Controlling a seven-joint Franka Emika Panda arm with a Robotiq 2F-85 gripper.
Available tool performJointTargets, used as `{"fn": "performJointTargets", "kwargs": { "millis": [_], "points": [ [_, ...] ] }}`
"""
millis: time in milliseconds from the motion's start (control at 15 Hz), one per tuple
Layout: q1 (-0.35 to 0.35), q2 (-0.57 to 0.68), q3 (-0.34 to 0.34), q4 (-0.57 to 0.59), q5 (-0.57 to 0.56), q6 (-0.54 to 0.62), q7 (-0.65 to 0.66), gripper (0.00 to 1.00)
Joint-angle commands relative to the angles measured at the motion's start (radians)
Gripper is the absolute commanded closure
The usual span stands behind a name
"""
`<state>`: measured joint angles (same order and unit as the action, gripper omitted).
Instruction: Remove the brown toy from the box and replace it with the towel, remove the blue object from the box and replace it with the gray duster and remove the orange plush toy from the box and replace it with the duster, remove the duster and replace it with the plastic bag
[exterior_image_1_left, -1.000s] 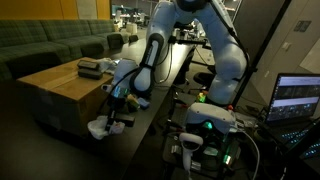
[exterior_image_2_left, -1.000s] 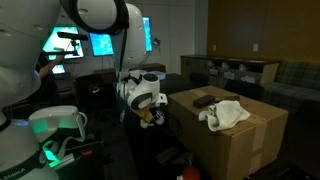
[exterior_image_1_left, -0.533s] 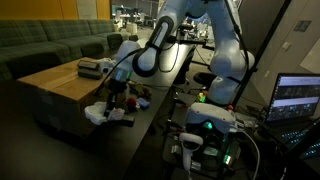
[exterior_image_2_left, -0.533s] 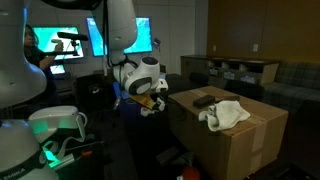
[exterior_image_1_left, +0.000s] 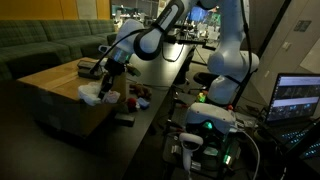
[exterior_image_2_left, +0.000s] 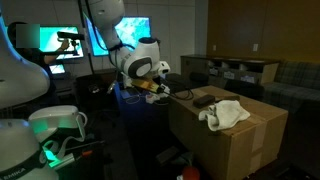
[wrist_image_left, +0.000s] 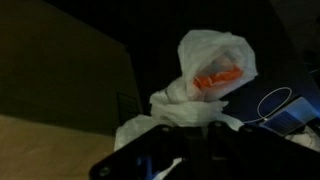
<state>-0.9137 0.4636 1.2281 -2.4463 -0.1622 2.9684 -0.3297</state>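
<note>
White and crumpled, the plastic bag (exterior_image_1_left: 96, 97) is clenched in the jaws, level with the top edge of the box (exterior_image_1_left: 55, 95) on the side facing the arm. Whether it touches the cardboard cannot be told. In the wrist view an orange patch shows through its thin film. On the box's flat top lie 1 gray duster (exterior_image_2_left: 203, 100) and 1 pale towel (exterior_image_2_left: 226, 113), just beside each other. Off the box, near its edge, the orange plush toy (exterior_image_1_left: 140, 99) rests on the dark bench (exterior_image_1_left: 150, 125).

The plastic bag (wrist_image_left: 215, 55) partly hides the end effector (wrist_image_left: 193, 130).
</note>
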Motion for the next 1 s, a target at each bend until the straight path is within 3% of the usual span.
{"fn": "performJointTargets", "kwargs": {
  "millis": [0,267,400,467,800,867,933],
  "points": [
    [0.001,-0.103,0.013,0.025,-0.001,0.025,0.031,0.98],
    [0.083,-0.164,-0.062,0.095,-0.005,0.013,0.068,0.98],
    [0.168,-0.189,-0.150,0.138,-0.023,0.006,0.102,0.98],
    [0.253,-0.210,-0.231,0.159,0.020,0.006,0.078,0.98],
    [0.617,-0.191,-0.614,0.266,0.002,-0.020,0.100,0.98],
    [0.642,-0.147,-0.654,0.292,-0.127,-0.014,0.201,0.98],
    [0.750,-0.158,-0.757,0.310,-0.035,-0.022,0.131,0.98]
  ]
}}
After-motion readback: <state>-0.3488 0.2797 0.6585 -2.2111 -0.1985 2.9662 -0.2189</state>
